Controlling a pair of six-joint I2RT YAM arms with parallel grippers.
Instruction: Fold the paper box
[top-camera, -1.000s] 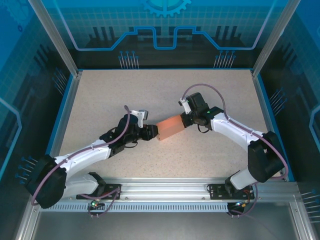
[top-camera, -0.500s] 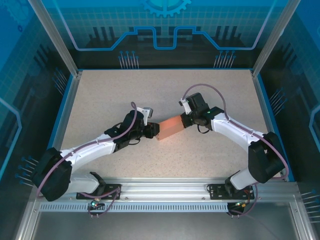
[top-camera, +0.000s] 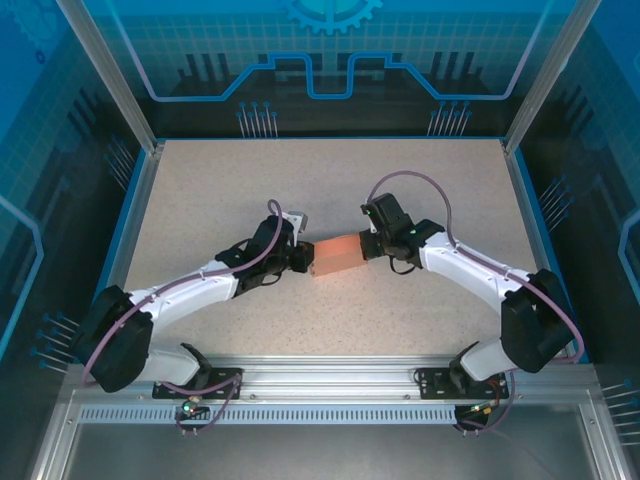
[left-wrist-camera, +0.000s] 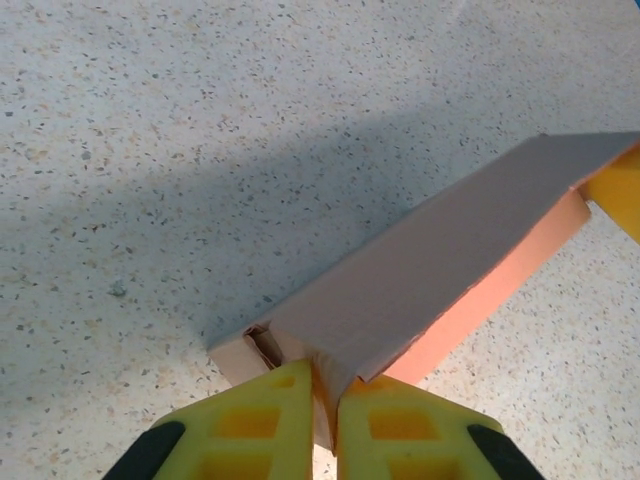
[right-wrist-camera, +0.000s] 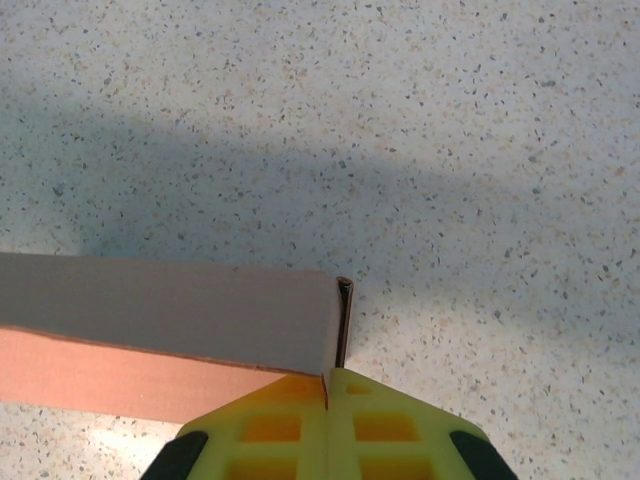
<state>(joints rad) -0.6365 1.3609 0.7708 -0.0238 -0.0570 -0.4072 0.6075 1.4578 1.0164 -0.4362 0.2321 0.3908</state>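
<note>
The salmon-pink paper box (top-camera: 338, 253) is a long closed shape held between both arms mid-table. My left gripper (top-camera: 306, 257) is shut on the flap at its left end; in the left wrist view the yellow fingers (left-wrist-camera: 260, 410) pinch the cardboard (left-wrist-camera: 440, 260) at the gripper (left-wrist-camera: 325, 375). My right gripper (top-camera: 368, 246) is shut on the right end. In the right wrist view the box (right-wrist-camera: 170, 315) runs off to the left, with its end edge nipped in the gripper (right-wrist-camera: 328, 378).
The speckled beige table (top-camera: 300, 180) lies open all round the box. Blue raised borders and aluminium posts (top-camera: 135, 130) frame it. A metal rail (top-camera: 330, 375) with the arm bases runs along the near edge.
My left gripper has closed onto the box's left end and the left arm has shifted slightly away from the base. The box has turned a little more level.
</note>
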